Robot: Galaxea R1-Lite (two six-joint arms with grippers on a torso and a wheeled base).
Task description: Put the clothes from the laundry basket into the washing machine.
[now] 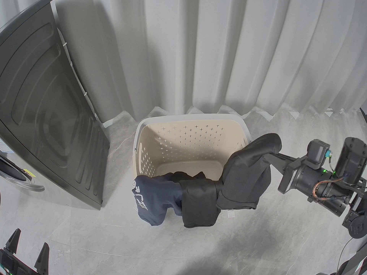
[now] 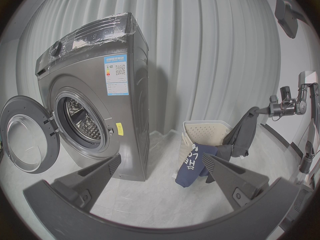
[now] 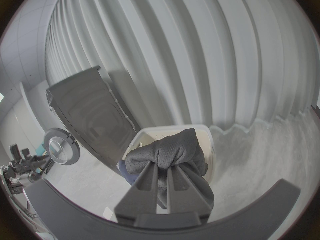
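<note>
Since the dark grey garment [image 1: 244, 172] folds over the tips of the right end effector [image 1: 272, 156], the head view hides where exactly the fingers bite. The right wrist view shows it better: the two fingers are nearly together, with a fold of this cloth pinched between them. The garment is lifted above the right rim of the laundry basket [image 1: 191, 117], and its lower part hangs down toward the front rim. There a black piece [image 1: 198, 205] and a navy garment [image 1: 153, 199] with white print hang over the rim to the outside. I cannot tell if the black piece and the grey one are one item. The washing machine [image 2: 100, 100] stands left of the basket and is cut off at the edge in the head view. In the left wrist view its door [image 2: 28, 134] is swung open and the drum [image 2: 81, 120] is visible. The left end effector [image 2: 160, 157] is well apart from the basket, fingers spread wide, holding nothing.
</note>
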